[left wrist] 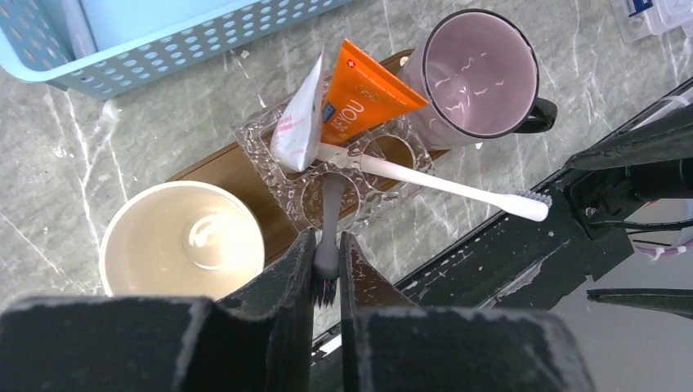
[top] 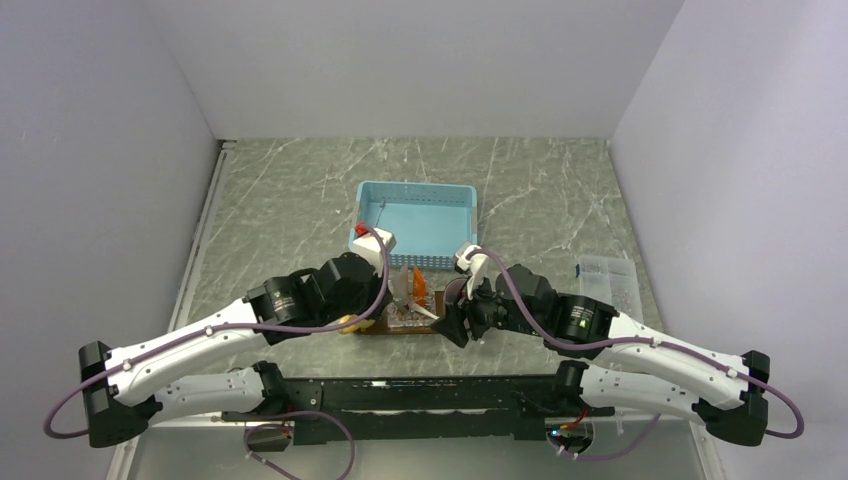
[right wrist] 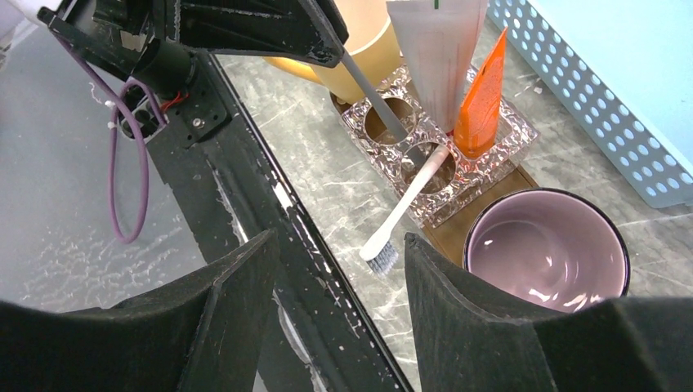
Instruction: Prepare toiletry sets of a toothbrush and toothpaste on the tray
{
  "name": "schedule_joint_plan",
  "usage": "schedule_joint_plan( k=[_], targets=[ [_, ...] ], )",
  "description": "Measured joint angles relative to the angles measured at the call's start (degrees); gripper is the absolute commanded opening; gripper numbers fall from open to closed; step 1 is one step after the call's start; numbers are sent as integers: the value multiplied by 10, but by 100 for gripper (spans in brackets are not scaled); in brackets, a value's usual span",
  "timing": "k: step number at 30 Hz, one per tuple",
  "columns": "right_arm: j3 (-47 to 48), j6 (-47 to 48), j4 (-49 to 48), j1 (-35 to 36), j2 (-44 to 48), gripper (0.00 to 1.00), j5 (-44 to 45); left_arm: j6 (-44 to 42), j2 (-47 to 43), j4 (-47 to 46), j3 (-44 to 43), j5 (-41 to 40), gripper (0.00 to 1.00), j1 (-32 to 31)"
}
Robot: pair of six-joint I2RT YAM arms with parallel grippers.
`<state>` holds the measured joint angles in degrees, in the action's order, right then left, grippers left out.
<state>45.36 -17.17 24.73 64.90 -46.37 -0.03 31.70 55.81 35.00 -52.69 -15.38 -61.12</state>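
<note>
The dark-brown tray (left wrist: pixel 237 175) carries a clear four-hole holder (left wrist: pixel 249 131). An orange toothpaste (left wrist: pixel 359 94) and a white tube (left wrist: pixel 298 114) stand in its far holes. A white toothbrush (left wrist: pixel 441 184) leans out of the holder, bristle end out over the tray's front edge. My left gripper (left wrist: pixel 327 261) is shut on the bristle end of a grey toothbrush (left wrist: pixel 329 220), whose handle reaches down into a near hole. My right gripper (right wrist: pixel 340 237) is open and empty, just above the white toothbrush's head (right wrist: pixel 382 255). The orange toothpaste (right wrist: pixel 482 98) also shows there.
A cream cup (left wrist: pixel 184 241) stands on the tray's left end and a purple mug (left wrist: pixel 478 73) on its right end. The light-blue basket (top: pixel 415 220) sits just behind the tray. A clear plastic box (top: pixel 610 280) lies at the right. The black mounting rail (right wrist: pixel 245 212) runs close in front.
</note>
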Motion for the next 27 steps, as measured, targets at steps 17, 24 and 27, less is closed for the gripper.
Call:
schedule_joint_plan(
  k=[17,24,27],
  targets=[
    [-16,-2,-8,0,10,60,-5,37,3,40,-21,-57,0,-43],
    [-21,-7,-8,0,22,60,-8,68,29,66,-58,-125,0,-100],
    [-24,-9,-9,0,26,60,-15,85,42,76,-69,-158,0,-128]
  ],
)
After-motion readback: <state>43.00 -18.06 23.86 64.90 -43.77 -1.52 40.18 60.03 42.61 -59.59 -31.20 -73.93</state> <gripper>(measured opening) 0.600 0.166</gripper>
